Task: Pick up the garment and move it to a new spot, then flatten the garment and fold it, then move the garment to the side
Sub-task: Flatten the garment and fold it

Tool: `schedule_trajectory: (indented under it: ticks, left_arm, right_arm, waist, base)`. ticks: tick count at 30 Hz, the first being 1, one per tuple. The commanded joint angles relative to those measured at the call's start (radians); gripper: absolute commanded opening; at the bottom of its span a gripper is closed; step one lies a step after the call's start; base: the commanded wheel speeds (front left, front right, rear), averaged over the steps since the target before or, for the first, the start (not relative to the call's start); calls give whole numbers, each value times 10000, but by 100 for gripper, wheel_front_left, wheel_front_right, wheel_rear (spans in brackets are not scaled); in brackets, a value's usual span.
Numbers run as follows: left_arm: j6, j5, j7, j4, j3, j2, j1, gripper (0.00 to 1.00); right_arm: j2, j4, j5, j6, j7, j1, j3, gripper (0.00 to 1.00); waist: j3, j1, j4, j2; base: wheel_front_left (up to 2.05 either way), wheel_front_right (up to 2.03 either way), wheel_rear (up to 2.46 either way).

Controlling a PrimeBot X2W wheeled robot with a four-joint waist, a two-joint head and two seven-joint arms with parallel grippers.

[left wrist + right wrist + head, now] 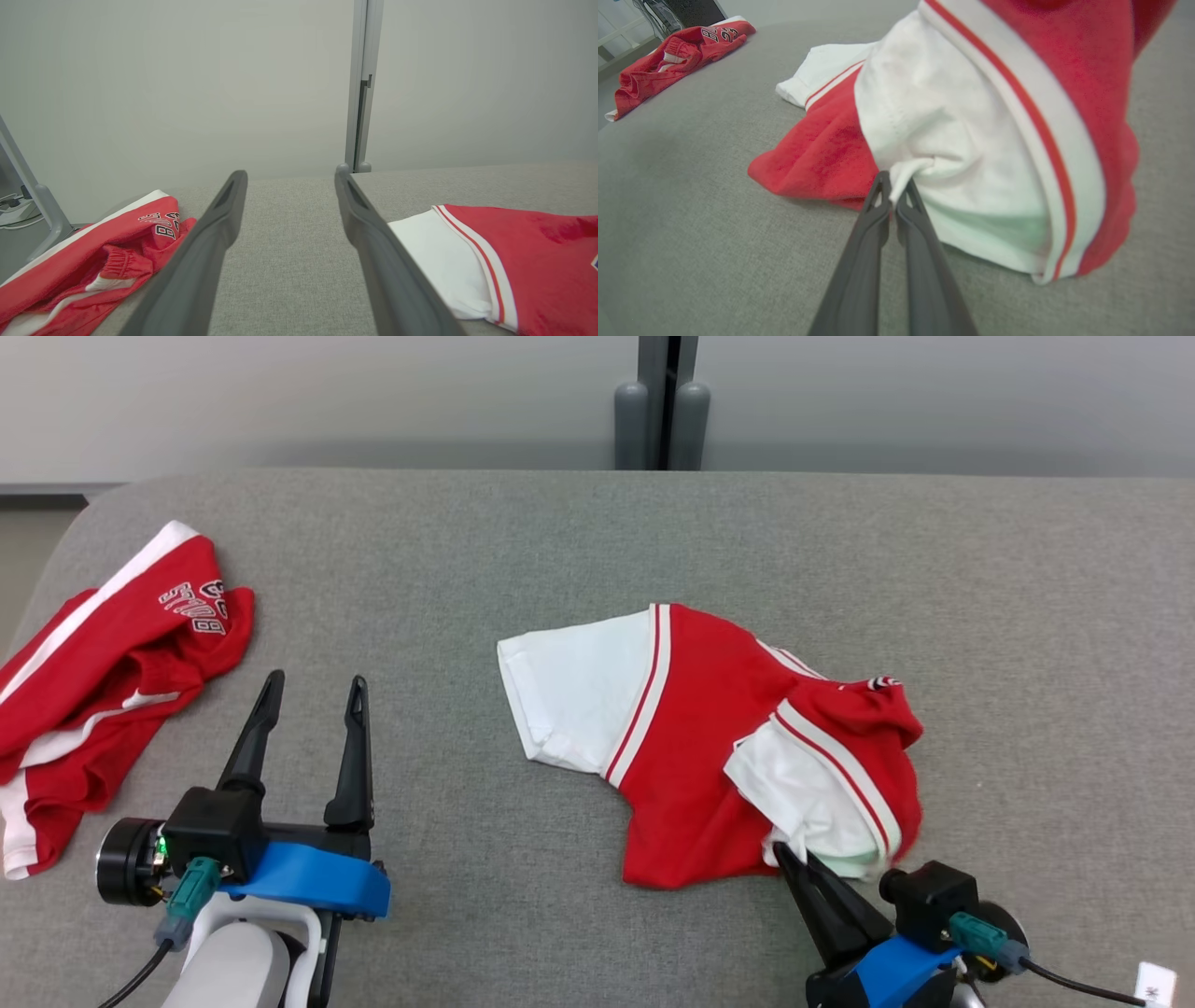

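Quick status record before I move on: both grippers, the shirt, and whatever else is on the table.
target garment: red and white short-sleeved shirt, crumpled, lying right of the table's middle
right gripper: shut, fingers pinching white fabric at the shirt's near edge
left gripper: open, holding nothing, over bare table left of the shirt
other garment: red shorts with white stripes, bunched at the table's left edge
surface: grey fabric-covered table
task stage: shirt gripped; not yet flattened or folded
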State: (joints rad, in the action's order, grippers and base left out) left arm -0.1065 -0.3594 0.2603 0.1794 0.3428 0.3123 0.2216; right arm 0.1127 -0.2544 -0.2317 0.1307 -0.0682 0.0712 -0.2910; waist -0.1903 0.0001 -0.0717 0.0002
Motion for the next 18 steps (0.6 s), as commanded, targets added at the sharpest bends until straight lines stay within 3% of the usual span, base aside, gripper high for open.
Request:
schedule_trajectory:
  ticks: [1,4,8,13,18]
  left_arm:
    - [-57,28,57,8,-18,40,-142,100]
    - [-92,18,58,-1,-35,72,-212,100]
    - [-153,-4,47,-10,-27,79,-333,100]
    - [-175,-8,-23,-99,27,128,-264,100]
    - [-205,17,-89,-114,107,107,-115,100]
  right_arm:
    - [173,314,-90,3,-58,-125,-120,0]
    - [339,1513,-352,3,-139,-101,-501,0]
    - [278,2701,-534,3,-417,169,-217,0]
    - [-127,3099,-611,1,-678,539,1442,0]
    - [-481,2453,-895,3,-836,719,3412,0]
  waist:
    - [143,-1,123,-2]
    - [342,-1,241,-2]
    - [531,-1,353,-2]
    - [476,-1,427,-2]
    - [254,-1,402,-2]
  base:
    - [0,0,0]
    - [0,0,0]
    - [0,0,0]
    - [0,0,0]
    - [0,0,0]
